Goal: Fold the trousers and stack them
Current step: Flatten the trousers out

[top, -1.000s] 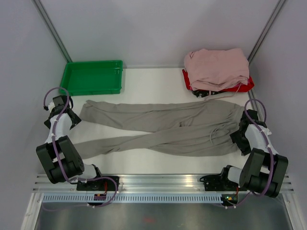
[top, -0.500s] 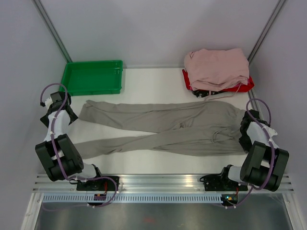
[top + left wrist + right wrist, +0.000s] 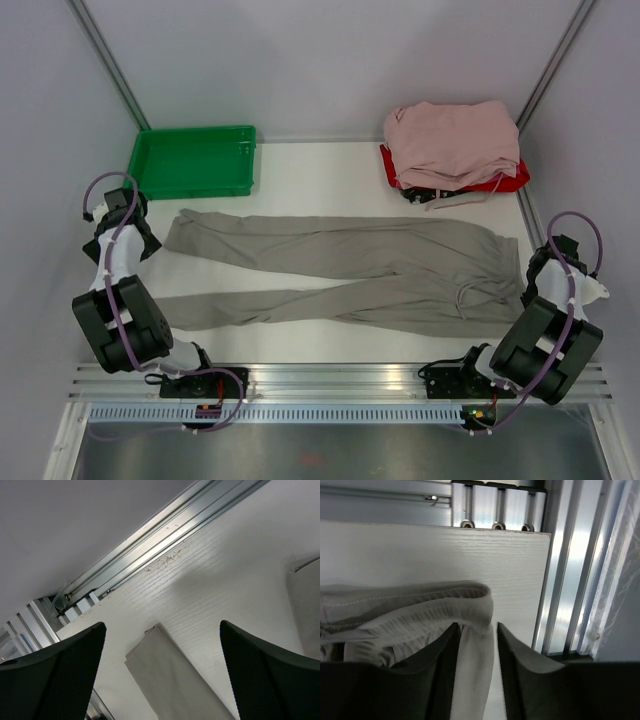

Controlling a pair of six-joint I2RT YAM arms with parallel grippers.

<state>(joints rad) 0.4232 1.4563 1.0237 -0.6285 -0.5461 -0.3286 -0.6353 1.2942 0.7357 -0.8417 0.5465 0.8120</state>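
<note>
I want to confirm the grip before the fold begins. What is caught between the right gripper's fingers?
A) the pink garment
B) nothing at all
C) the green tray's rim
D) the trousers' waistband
B: the right wrist view shows the ribbed waistband of the trousers loose below the parted fingers of the right gripper.

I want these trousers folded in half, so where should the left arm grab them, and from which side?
Probably the far leg's cuff, from above on the left: it lies flat at the free end of the trousers, beside the open left end effector.
</note>
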